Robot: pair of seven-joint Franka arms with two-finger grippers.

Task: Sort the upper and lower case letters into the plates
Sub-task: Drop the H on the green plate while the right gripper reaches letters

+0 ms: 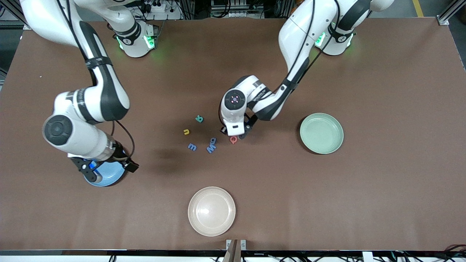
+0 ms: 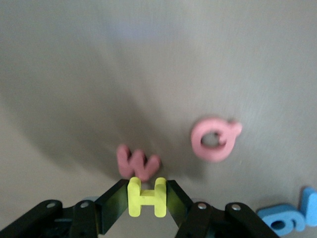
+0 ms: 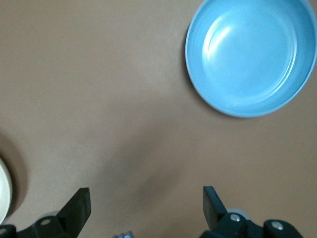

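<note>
Two grippers in play, only one holding a letter. Left gripper is clamped on a yellow upper-case H, pinched across its two uprights between the black pads. In the front view that gripper sits low over the letter cluster mid-tabletop; can't tell from here whether the H has cleared the surface.

Beside it: red w just next to the H, red Q a bit further out, a light blue letter at the edge of the wrist view. The other loose letters, teal, yellow, blue m and a blue pair, lie toward the right arm's end of the cluster.

Step as I read it: carry the H to a plate. Both the pale green plate and the blue plate look empty, so the case-to-plate mapping isn't set yet. Green is on the left arm's own end, the sensible pick.

To do it well:
- lift straight up first; the w is close enough to get dragged
- grip is narrow on a thin piece, so move smoothly
- release low over the plate centre so it doesn't bounce out
- skip the cream plate, nearest the front camera

Right gripper is moving with jaws wide, by the blue plate, holding nothing.
</note>
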